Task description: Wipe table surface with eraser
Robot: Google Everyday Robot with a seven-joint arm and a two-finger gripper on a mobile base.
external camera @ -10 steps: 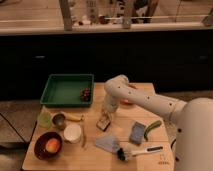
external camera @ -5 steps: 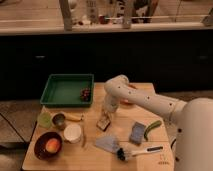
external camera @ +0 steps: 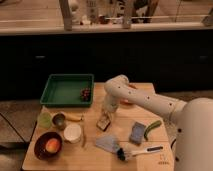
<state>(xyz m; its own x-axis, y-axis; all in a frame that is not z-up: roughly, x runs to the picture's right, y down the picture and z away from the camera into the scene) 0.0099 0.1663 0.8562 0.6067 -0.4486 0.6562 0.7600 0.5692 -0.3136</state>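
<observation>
Right under my gripper point(external camera: 104, 120), mid-table, sits the eraser point(external camera: 103, 123), tilted w/ long axis running toward me; can't tell my grip state, table surface point(external camera: 95, 157) all round.

table surface point(external camera: 150, 90) w/ green tray point(external camera: 67, 89), eraser point(external camera: 103, 123), sponge point(external camera: 137, 132), claw point(external camera: 105, 116) above
</observation>
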